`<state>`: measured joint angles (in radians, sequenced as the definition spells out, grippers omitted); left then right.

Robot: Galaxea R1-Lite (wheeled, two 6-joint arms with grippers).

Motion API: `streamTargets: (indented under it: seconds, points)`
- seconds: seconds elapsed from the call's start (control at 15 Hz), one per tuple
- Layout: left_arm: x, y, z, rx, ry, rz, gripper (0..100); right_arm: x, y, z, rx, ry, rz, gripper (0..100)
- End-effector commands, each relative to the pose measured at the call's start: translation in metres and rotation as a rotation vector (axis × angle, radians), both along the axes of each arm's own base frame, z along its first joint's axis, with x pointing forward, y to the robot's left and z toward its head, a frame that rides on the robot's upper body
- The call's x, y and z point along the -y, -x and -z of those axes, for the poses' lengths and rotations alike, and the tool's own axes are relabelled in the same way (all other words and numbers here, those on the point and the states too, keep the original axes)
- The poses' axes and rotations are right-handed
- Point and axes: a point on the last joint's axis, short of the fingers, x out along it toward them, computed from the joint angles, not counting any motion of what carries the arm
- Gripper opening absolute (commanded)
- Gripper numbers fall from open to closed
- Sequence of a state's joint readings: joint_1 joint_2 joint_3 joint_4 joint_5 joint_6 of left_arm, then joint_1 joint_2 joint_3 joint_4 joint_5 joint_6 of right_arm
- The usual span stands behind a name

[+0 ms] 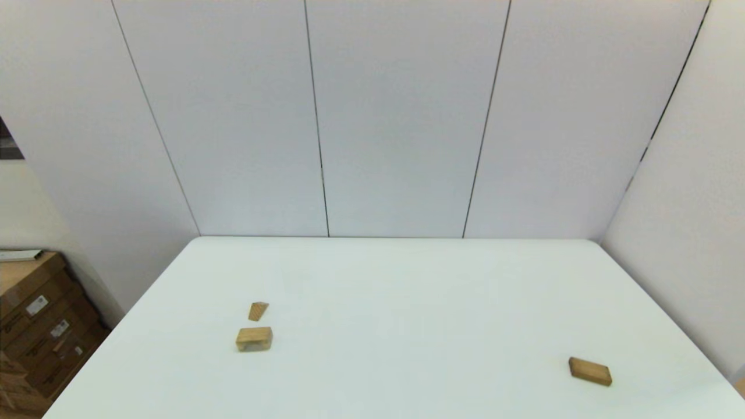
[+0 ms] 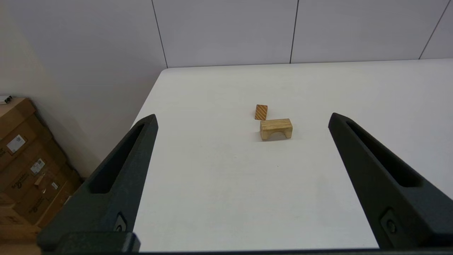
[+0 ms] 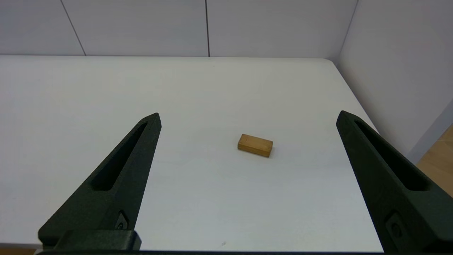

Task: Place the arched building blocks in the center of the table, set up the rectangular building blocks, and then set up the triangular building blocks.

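Head view: both arms out of frame | left hand (image 2: 241,120) wide; right hand (image 3: 248,118) wide; neither holds anything

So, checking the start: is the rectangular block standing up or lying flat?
Lying flat. The rectangular block rests on its broad face on the table.

Plain white table (image 1: 407,302). Light-brown arched block (image 2: 276,129), pale in the hollow. Behind the arched block, small wedge (image 2: 261,112), diagonally striped brown. Far right of it, darker brown slab (image 3: 255,145). Black fingers (image 2: 116,184).
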<state>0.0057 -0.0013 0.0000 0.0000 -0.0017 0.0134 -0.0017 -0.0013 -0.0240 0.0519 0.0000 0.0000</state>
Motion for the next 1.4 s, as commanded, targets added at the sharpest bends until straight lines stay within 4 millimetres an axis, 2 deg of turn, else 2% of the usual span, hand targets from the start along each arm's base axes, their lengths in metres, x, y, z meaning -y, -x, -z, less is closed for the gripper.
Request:
streamTargets:
  seconds: [0.07, 1.4]
  points:
    - [0.0, -0.0001, 0.0, -0.001, 0.0, -0.001, 100, 0.0, 0.0001, -0.0001, 0.001, 0.0, 0.0, 100]
    - [0.0, -0.0001, 0.0, -0.001, 0.004, -0.002, 100, 0.0, 0.0001, -0.0001, 0.001, -0.003, 0.0, 100]
